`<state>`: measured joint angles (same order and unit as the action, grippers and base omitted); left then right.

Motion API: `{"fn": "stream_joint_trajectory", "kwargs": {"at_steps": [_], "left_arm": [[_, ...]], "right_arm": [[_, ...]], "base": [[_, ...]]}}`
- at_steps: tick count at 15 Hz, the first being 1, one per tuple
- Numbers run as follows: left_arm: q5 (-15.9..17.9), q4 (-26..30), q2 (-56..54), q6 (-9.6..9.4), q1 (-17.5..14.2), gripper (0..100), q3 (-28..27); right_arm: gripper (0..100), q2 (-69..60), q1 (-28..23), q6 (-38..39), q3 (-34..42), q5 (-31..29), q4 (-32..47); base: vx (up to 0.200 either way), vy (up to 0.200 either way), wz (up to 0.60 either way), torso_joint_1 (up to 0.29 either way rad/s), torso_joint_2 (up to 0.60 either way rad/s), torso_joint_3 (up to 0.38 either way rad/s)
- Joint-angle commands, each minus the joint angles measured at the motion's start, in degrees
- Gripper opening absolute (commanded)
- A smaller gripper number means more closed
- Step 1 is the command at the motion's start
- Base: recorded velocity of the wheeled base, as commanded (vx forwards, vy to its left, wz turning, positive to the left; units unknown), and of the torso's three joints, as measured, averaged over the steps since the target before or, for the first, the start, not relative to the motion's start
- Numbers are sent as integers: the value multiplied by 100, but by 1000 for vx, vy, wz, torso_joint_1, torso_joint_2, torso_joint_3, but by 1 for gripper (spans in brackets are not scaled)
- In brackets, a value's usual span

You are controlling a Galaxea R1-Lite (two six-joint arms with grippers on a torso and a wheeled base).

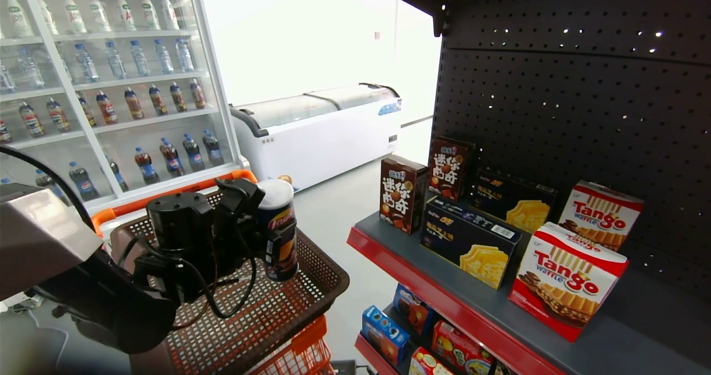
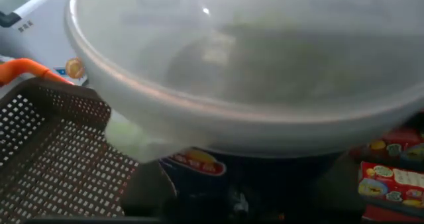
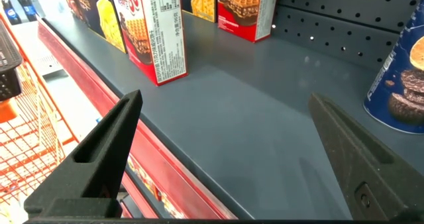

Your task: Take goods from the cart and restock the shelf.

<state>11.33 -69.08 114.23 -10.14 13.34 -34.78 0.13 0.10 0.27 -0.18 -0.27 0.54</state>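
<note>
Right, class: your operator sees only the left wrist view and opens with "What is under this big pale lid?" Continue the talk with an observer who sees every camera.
Observer: A tall dark crisp can with a pale lid, held upright by the left tool above the brown mesh cart basket.
Operator: Is there room on the shelf?
Observer: Yes, the grey shelf with a red front edge is bare beside the red-and-white wafer box.
Operator: And the other arm?
Observer: The right tool hangs open over that bare stretch.
</note>
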Motion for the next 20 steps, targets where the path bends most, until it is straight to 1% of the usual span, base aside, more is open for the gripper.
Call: {"fn": "stream_joint_trajectory", "kwargs": {"at_steps": [1, 2, 4, 6, 8, 11, 13, 14, 16, 17, 18, 20], "left_arm": [[-34, 114, -603, -5, 257, 0, 59], [-43, 290, -753, -23, 284, 0, 85], [-51, 1037, -1280, -23, 371, 0, -11], [-51, 2022, -1816, -23, 459, 0, -213], [-16, 2417, -2097, -14, 521, 0, -424], [-8, 2496, -2168, 12, 635, 0, -706], [1, 2575, -2159, 12, 697, 0, -1004], [1, 2716, -2168, 12, 705, 0, -1066], [89, 2901, -2220, 12, 785, 0, -1022], [116, 3164, -2308, 12, 802, 0, -1004], [124, 3498, -2458, 12, 925, 0, -1031], [124, 3973, -2669, 12, 1136, 0, -1013]], "right_arm": [[100, 4, -1, 0, 1, -8, -1], [100, 4, -1, 0, 1, 0, -1], [100, 4, -1, 0, 1, 0, -1], [100, 4, -1, 0, 1, 0, -1], [100, 4, -1, 0, 1, 0, -1], [100, 4, -1, 0, 1, 0, -1], [100, 4, -1, 0, 1, 0, -1], [100, 4, -1, 0, 1, -8, -1], [100, 13, -1, 0, 1, 0, -1], [100, 13, -1, 0, 1, 0, -1], [100, 4, -1, 0, 1, 0, -1], [100, 4, -1, 0, 1, -8, -1]], "base": [[0, 0, 0, 0, 0, 0], [0, 0, 0, 0, 0, 0], [0, 0, 0, 0, 0, 0], [0, 0, 0, 0, 0, 0], [0, 0, 0, 0, 0, 0], [0, 0, 0, 0, 0, 0], [0, 0, 0, 0, 0, 0], [0, 0, 0, 0, 0, 0], [0, 0, 0, 0, 0, 0], [0, 0, 0, 0, 0, 0], [0, 0, 0, 0, 0, 0], [0, 0, 0, 0, 0, 0]]}}
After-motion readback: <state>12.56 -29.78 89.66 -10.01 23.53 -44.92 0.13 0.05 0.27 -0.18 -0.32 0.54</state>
